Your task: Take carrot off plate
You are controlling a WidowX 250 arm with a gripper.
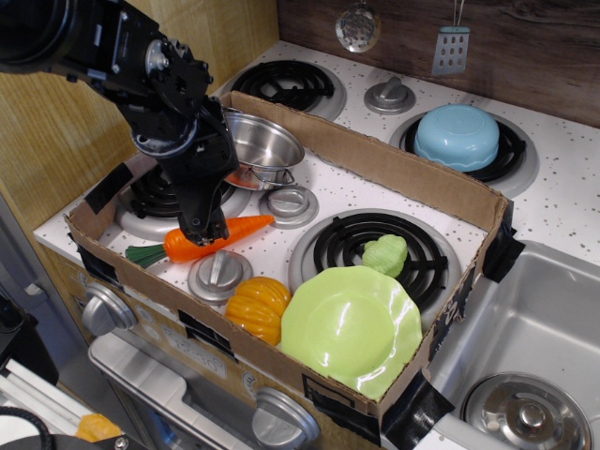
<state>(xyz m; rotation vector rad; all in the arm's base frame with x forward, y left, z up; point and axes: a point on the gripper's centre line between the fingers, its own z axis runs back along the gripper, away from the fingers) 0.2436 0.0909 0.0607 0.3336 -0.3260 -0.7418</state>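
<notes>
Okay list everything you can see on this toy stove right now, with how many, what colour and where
carrot: 1, orange with green top, lying on the stovetop left of the plate, off it
plate: 1, lime green, front right of the box, nothing on it
pumpkin: 1, orange, beside the plate's left edge
green vegetable: 1, light green, on the burner behind the plate
steel pot: 1, silver, back left of the box
cardboard box: 1, brown, walls around the front burners
blue bowl: 1, light blue, upside down on the back right burner
sink: 1, grey, far right
gripper: 1, black, jaws at the carrot's thick end; grip unclear
</notes>
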